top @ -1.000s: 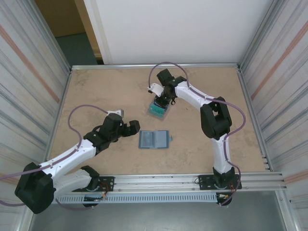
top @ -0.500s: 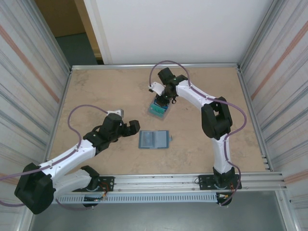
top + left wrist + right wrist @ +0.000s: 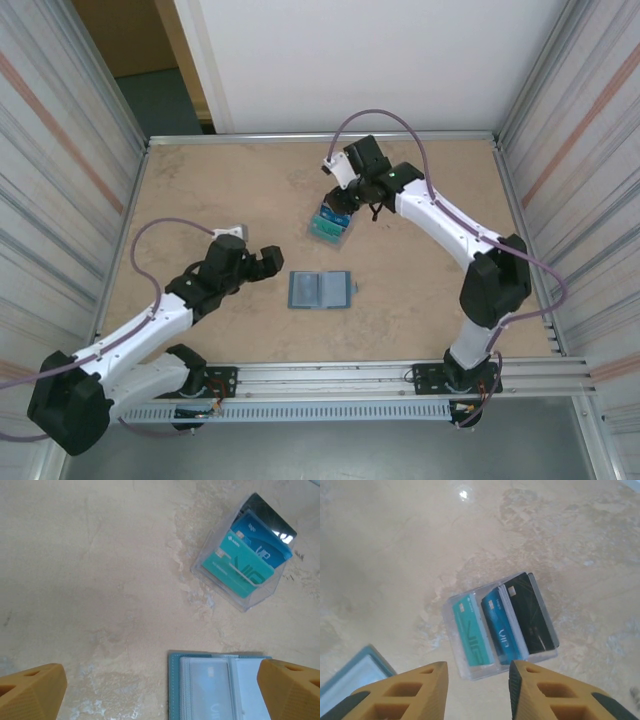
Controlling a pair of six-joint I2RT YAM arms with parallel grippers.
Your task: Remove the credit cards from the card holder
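well, card holder [image 3: 320, 290] open, flat

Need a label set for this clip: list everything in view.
credit cards: three; teal-green, blue, black; side by side in the clear tray
clear tray: one; transparent; on the table, beyond the card holder
card holder: one; teal-blue edge, pale lining; lying open at the table's middle
table: one; mottled beige; under everything
side walls: two; ribbed metal; left and right of the table
back wall: one; white; far side
left gripper: one; orange fingers; open and empty, left of the card holder
right gripper: one; orange fingers; open and empty, above the tray
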